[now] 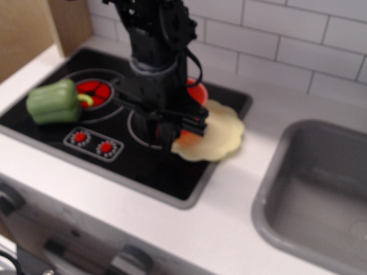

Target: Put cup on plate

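gripper [172, 133] of the black arm hangs low over the left edge of the pale yellow scalloped plastic plate [221, 134]; blur and the arm's own bulk hide the fingertips, so cannot tell whether the jaws are parted or clamped on anything.

largest to smallest, all placed against the plate:
- grey sink basin [309, 195], well to the right.
- black glass hob [114, 160], under the plate's left part; the plate's right part overhangs onto the white counter [229, 229].
- green plastic bell pepper [54, 103], far left, well apart.
- red-orange plastic cup [196, 91], at the plate's left part, mostly screened by the arm; a red patch shows under the gripper too.

judgement: carry or placement step. next move wants the cup brought over the plate's centre and set down upright. nothing blocks the plate; the risk is the arm nudging it.
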Available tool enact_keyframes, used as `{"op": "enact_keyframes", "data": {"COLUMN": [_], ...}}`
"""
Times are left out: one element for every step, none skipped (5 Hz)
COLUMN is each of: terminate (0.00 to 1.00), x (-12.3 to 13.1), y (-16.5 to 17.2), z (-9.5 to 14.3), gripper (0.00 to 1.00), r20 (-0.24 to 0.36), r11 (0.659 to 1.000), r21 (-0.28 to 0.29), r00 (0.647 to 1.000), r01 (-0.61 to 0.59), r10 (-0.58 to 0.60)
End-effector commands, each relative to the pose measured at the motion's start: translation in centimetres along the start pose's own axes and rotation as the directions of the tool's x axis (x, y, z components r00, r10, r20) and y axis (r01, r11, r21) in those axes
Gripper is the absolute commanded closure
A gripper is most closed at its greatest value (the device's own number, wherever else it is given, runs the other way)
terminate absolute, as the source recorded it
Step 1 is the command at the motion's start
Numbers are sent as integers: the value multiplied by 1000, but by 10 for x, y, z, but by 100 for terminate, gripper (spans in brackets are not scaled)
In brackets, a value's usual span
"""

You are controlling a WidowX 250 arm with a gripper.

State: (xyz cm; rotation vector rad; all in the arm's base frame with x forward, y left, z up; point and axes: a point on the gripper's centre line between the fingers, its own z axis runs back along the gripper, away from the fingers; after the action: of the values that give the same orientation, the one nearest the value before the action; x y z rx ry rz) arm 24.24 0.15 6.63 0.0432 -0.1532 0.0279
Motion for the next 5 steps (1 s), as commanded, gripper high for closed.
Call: {"op": "enact_keyframes", "data": {"terminate": [0,0,0,0,0], "x": [8,12,12,17,19], "y": [-7,-9,-9,-8,-6], "z": [0,-4,-4,-2,-1], "gripper": [100,100,0,0,0], "r20": [36,33,32,29,17], "r11": [999,1000,1000,999,998], "r21": [-24,-13,-12,-23,-29], "r00": [999,999,999,999,999], "r01": [22,15,14,-33,-48], "r10": [-21,-15,-13,34,48]}}
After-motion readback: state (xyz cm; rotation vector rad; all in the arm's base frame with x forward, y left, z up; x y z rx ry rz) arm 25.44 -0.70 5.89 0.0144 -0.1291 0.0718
